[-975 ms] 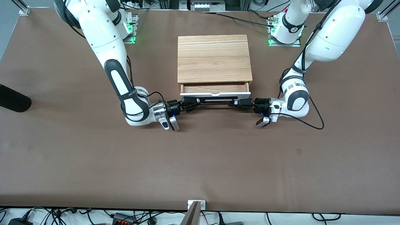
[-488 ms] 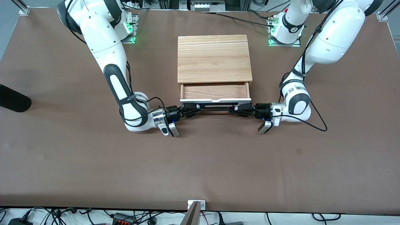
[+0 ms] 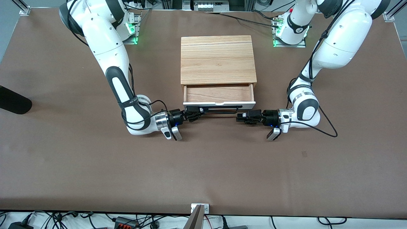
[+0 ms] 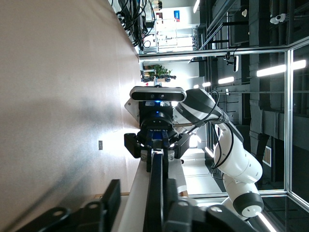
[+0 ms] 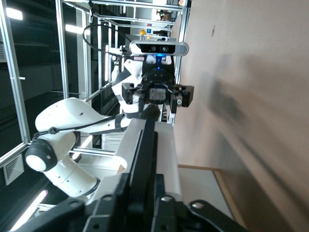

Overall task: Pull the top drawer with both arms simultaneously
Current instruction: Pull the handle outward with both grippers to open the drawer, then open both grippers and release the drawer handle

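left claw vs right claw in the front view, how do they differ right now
The left claw is clear of the black handle, over the table; the right claw sits at the handle's end toward the right arm. The left claw is open and holds nothing; the right claw meets the bar. Both lie level, pointing at each other in front of the pulled-out top drawer.

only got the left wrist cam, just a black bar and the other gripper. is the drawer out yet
observer: yes, the front view shows the drawer pulled out of the cabinet, with nothing inside it.
operator: is my left gripper on the handle
observer: no, the left gripper is open, over the table just in front of the drawer and clear of the handle.
operator: and the right one
observer: the right gripper is shut on the handle, at the end toward the right arm's side of the table.
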Motion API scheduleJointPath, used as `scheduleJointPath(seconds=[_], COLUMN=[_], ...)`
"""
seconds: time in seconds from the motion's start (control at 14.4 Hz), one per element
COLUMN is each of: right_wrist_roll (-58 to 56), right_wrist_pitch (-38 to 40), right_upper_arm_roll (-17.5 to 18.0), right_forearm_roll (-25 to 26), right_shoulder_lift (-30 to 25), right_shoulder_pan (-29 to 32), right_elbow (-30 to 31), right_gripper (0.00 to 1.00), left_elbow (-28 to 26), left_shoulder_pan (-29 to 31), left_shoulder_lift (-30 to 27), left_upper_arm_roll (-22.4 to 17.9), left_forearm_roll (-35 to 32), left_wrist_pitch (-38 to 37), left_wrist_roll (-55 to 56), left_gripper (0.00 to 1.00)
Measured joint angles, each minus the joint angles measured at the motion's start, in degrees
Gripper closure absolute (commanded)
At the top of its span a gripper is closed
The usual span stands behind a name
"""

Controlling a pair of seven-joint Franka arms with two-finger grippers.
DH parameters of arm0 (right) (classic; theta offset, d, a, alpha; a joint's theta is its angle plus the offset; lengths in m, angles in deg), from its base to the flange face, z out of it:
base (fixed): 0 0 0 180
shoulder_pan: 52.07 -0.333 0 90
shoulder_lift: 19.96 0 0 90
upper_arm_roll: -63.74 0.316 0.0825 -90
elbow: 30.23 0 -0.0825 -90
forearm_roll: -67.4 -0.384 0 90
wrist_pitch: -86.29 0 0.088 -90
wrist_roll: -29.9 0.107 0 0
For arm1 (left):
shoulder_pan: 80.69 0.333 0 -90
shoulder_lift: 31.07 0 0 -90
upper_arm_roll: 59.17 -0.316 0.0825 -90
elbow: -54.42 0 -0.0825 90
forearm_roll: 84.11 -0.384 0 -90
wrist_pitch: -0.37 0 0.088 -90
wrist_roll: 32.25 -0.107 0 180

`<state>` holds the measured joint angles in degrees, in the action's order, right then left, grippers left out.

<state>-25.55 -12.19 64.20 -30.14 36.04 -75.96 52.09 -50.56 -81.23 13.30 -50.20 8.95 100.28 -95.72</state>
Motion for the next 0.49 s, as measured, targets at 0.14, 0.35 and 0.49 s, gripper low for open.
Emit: scheduleJointPath(seconds=[0.14,0.35,0.49], right_wrist_roll=[0.0,0.3,1.2], right_wrist_pitch=[-1.3,-1.5,-1.5], right_upper_arm_roll=[-0.5,-0.7,-0.7], right_forearm_roll=[0.0,0.0,0.0], right_shoulder_lift=[0.3,0.6,0.6], right_shoulder_pan=[0.0,0.2,0.2], right_elbow=[-0.4,-1.5,-2.4], right_gripper=[0.0,0.0,0.0], left_elbow=[0.4,2.2,3.6], left_shoulder_pan=[0.0,-0.1,-0.1], left_shoulder_lift=[0.3,0.3,0.3], left_upper_arm_roll=[0.0,0.0,-0.2], left_forearm_roll=[0.0,0.0,-1.1], left_wrist_pitch=[0.0,0.0,0.1], left_wrist_roll=[-0.2,0.2,1.0], left_gripper=[0.0,0.0,0.0])
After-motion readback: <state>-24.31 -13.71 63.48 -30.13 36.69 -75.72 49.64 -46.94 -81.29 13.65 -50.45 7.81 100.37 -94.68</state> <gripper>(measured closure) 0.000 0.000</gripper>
